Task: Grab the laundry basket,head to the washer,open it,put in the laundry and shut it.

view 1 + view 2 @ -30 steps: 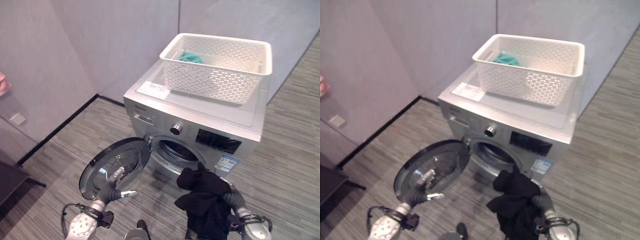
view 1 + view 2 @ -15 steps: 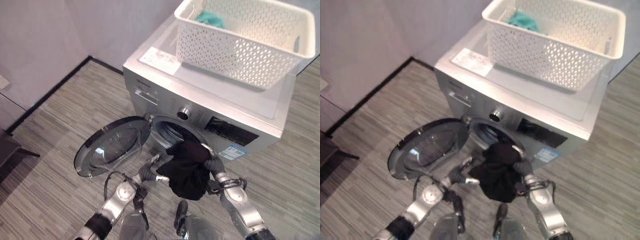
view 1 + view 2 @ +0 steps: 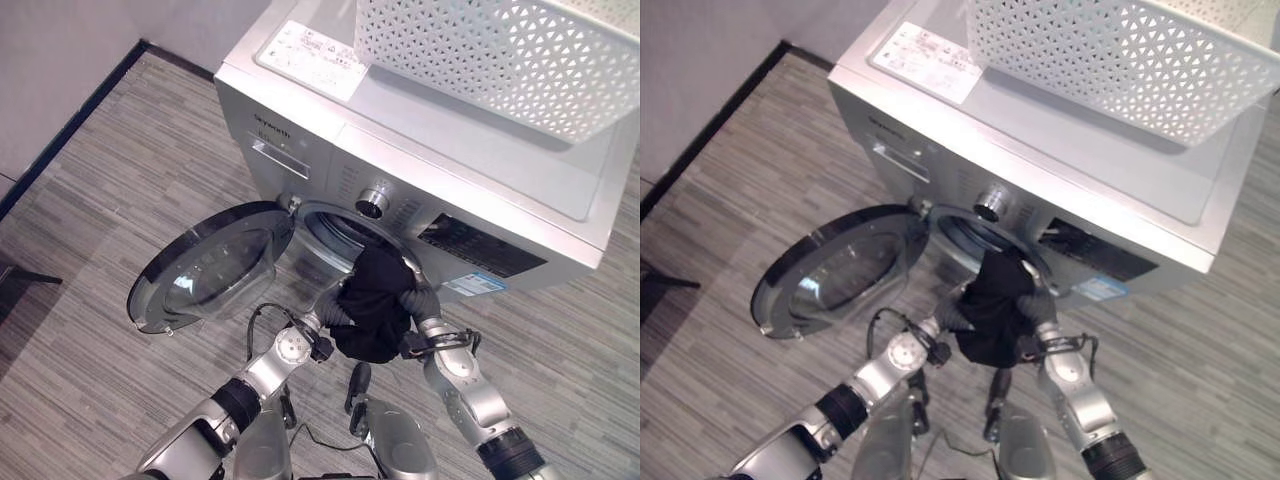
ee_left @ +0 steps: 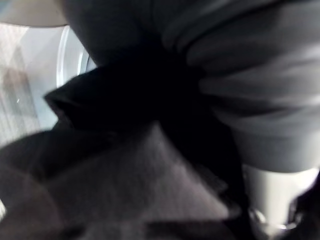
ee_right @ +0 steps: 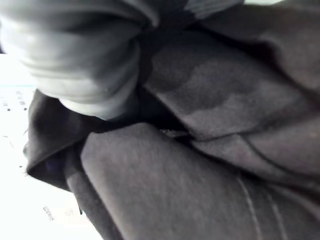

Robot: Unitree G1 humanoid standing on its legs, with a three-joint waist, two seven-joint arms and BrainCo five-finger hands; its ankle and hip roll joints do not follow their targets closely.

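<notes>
At the washer (image 3: 400,160) mouth, both hands (image 3: 330,308) (image 3: 420,300) press black laundry (image 3: 372,300), fingers hidden, grip untellable.

Grey striped carpet floor (image 3: 90,210), grey wall (image 3: 60,50), black skirting strip (image 3: 75,120) along its foot

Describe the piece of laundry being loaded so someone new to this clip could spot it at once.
Find the silver front-loading washer with its round door swung open. At the mouth of the drum, between the two robot arms, hangs a bunched black garment. It is the only dark cloth there; the white basket sits on top of the washer.
</notes>
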